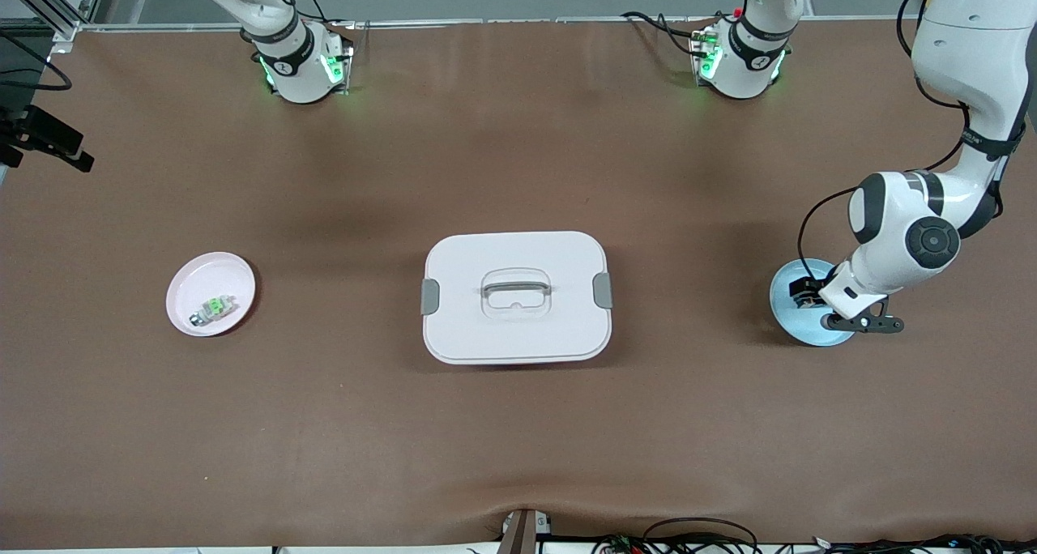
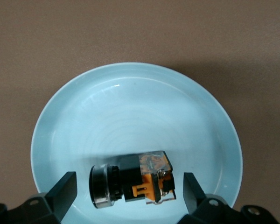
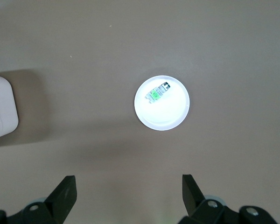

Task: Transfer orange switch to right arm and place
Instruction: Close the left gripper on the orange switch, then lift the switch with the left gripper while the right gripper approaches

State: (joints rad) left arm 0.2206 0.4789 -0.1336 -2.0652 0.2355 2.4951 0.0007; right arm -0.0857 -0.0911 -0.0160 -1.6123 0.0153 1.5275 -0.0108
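Note:
The orange switch (image 2: 135,179), a small black block with an orange top and a metal ring end, lies on its side in a light blue plate (image 2: 130,102) at the left arm's end of the table (image 1: 804,288). My left gripper (image 2: 129,189) is low over that plate, open, one finger on each side of the switch with a gap on both sides. My right gripper (image 3: 129,189) hangs open and empty high above the table near the pink plate, and shows at the left edge of the front view.
A pink plate (image 1: 182,283) at the right arm's end holds a whitish part with a green top (image 1: 212,307). A white lidded box with a handle (image 1: 486,327) sits mid-table between the two plates. Cables run along the table edge nearest the front camera.

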